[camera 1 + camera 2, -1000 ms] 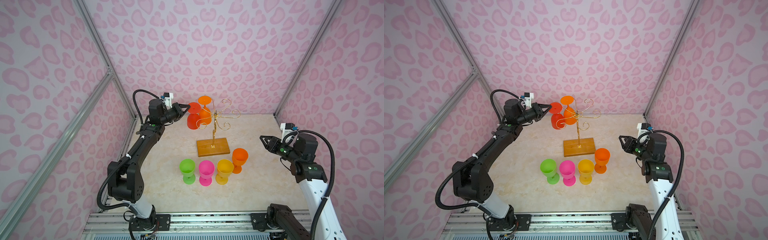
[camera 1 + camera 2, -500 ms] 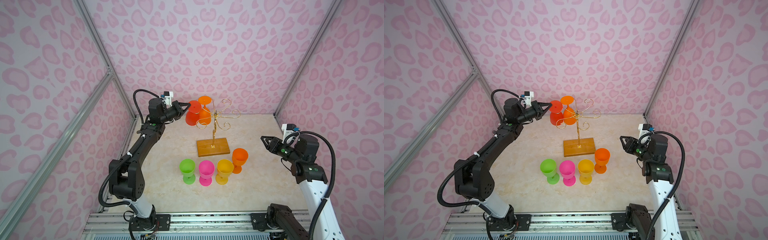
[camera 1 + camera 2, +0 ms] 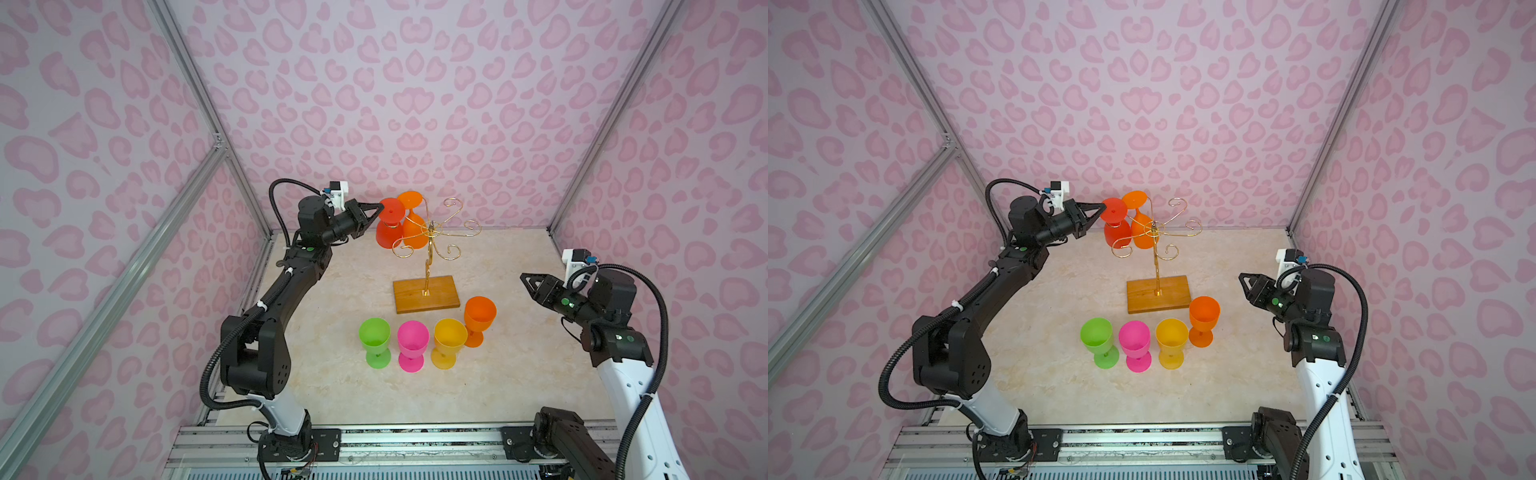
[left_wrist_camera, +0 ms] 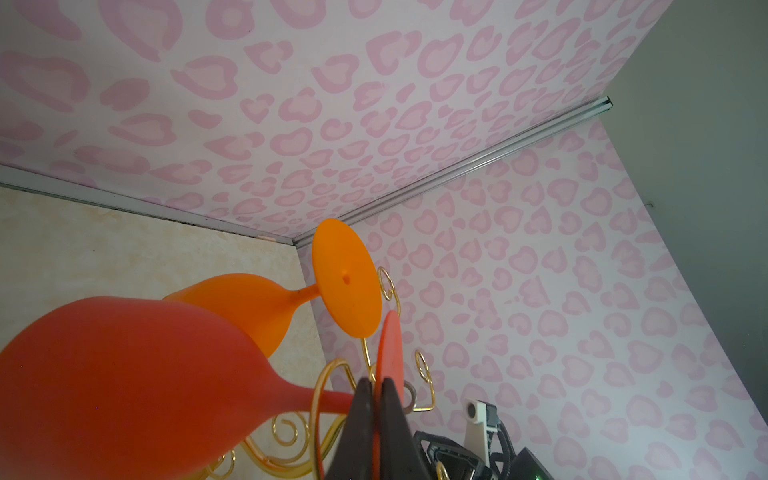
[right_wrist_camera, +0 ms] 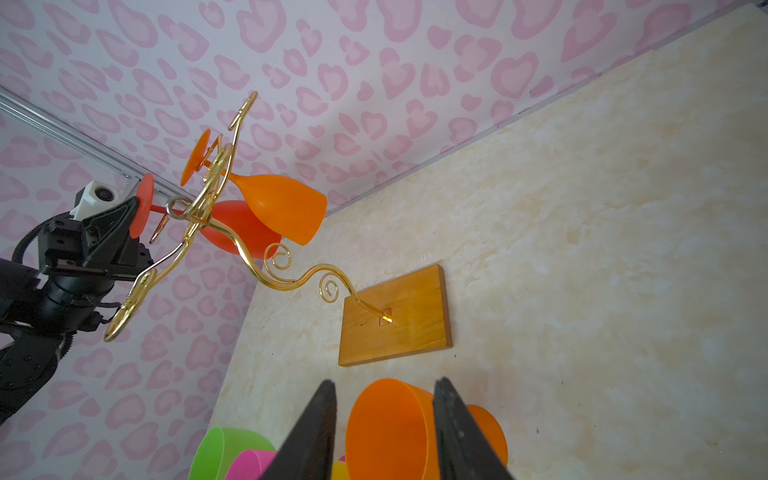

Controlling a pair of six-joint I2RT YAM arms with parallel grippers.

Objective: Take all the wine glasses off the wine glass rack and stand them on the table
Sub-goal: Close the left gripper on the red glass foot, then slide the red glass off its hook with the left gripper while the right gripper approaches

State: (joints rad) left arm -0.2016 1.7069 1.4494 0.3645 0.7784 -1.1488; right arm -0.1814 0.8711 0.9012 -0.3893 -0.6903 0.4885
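The wine glass rack (image 3: 426, 294) (image 3: 1158, 294) (image 5: 395, 320) stands at the middle back, with gold wire arms on a wooden base. A red wine glass (image 3: 388, 237) (image 3: 1116, 236) (image 4: 124, 374) (image 5: 243, 232) hangs upside down from a left arm of the rack. An orange wine glass (image 3: 414, 237) (image 3: 1142, 237) (image 4: 249, 303) (image 5: 282, 208) hangs beside it. My left gripper (image 3: 379, 206) (image 3: 1102, 206) (image 4: 376, 384) (image 5: 131, 208) is shut on the rim of the red glass's foot disc. My right gripper (image 3: 524, 278) (image 3: 1243, 277) (image 5: 384, 382) hangs open at the right, holding nothing.
A row of glasses stands upright in front of the rack: green (image 3: 375, 336), pink (image 3: 412, 341), yellow (image 3: 449, 337) and orange (image 3: 480, 314). The orange one (image 5: 390, 428) lies past my right fingertips. Pink patterned walls enclose the marble-look table (image 3: 519, 374).
My left gripper has closed the last bit onto the red glass's foot. The red glass still hangs on the rack. The right arm has stayed put.
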